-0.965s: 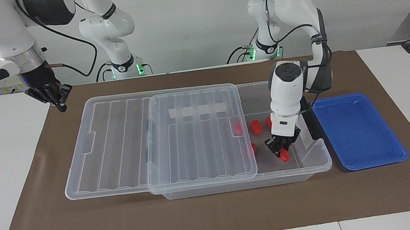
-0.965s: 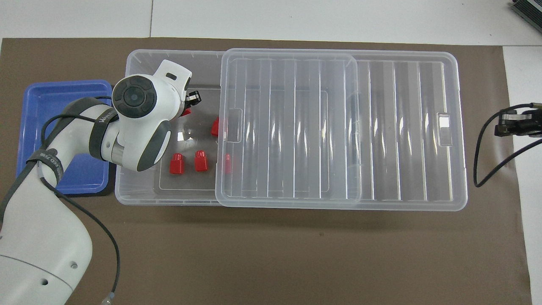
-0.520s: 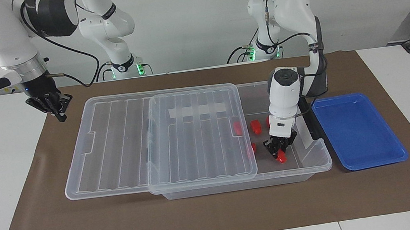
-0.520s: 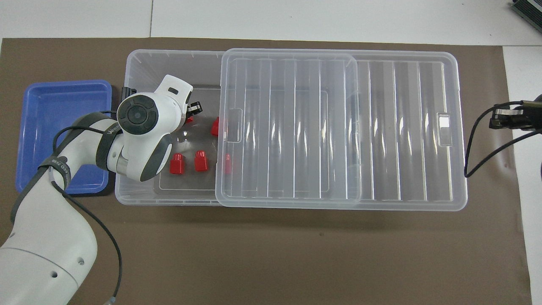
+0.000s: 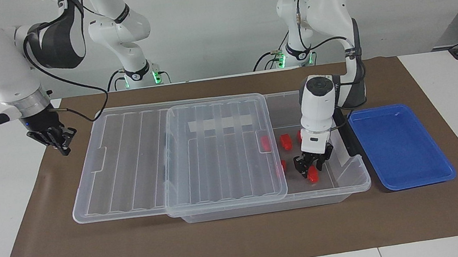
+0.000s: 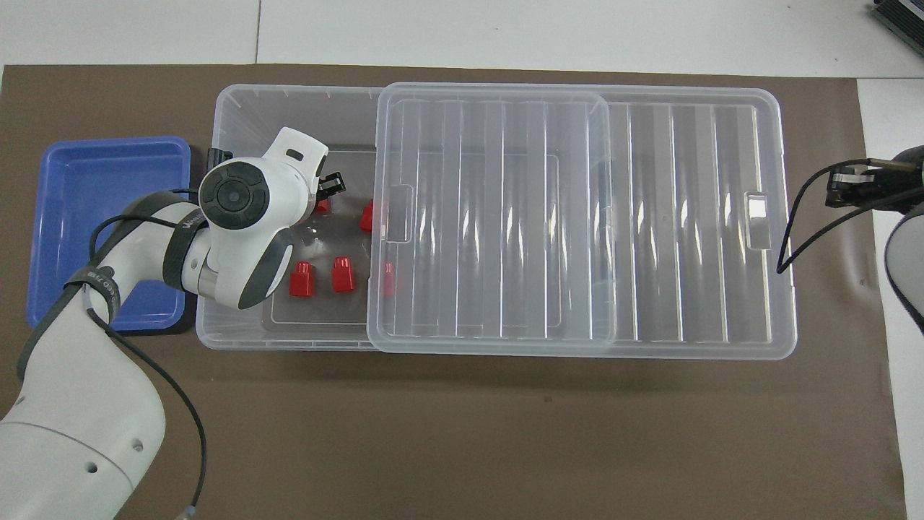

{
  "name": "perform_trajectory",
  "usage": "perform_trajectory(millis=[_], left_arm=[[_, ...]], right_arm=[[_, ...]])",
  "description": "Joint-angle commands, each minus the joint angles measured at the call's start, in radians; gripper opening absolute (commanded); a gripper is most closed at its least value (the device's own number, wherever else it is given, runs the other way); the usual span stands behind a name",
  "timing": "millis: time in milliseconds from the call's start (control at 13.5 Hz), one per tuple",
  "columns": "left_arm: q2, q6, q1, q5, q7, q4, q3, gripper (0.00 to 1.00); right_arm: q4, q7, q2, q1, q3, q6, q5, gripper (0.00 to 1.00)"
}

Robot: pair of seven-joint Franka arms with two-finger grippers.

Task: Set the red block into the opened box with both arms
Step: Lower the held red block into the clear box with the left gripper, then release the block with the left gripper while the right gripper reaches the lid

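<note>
Facing view: left gripper (image 5: pixel 310 166) is low inside the open end of the box (image 5: pixel 351 184), toward the left arm's end of the tabletop. The red block (image 5: pixel 313 175) sits right at its fingertips, close to the box floor. Whether the fingers clamp the block or stand free of it cannot be told. Other red blocks (image 5: pixel 286 141) lie on the box floor nearer the robots. The lid (image 5: pixel 128 162) is slid toward the right arm's end and covers most of the box. Right gripper (image 5: pixel 60 144) hangs with fingers shut on nothing over the brown mat's edge, just beside the lid; that arm is moving. A blue tray (image 5: pixel 401 146) lies beside the box.

Overhead view: the left arm's wrist hides most of the left gripper (image 6: pixel 326 192). Only a sliver of the red block (image 6: pixel 322 206) shows beneath it, inside the box (image 6: pixel 289 97) and apart from the loose blocks (image 6: pixel 301 279).

Assessment: the block looks light, rigid and smooth. Its stepped form favours a pinch across the two flat sides, not the notch. Breakage risk is judged low; the block may tip or roll on release.
</note>
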Motion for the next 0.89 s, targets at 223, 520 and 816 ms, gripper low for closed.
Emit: perform_trajectory(millis=[223, 520, 816], left_arm=[[-0.007, -0.003, -0.001, 0.024, 0.001, -0.001, 0.005, 1.00], [-0.023, -0.093, -0.015, 0.024, -0.019, 0.037, 0.002, 1.00], [-0.098, -0.213, -0.018, 0.023, -0.040, 0.034, -0.002, 1.00]], right_arm=[[0.004, -0.072, 0.069, -0.007, -0.015, 0.061, -0.002, 0.00], [-0.004, -0.094, 0.080, -0.009, -0.015, 0.066, 0.009, 0.00], [-0.008, -0.143, 0.090, -0.007, -0.015, 0.054, 0.009, 0.00]])
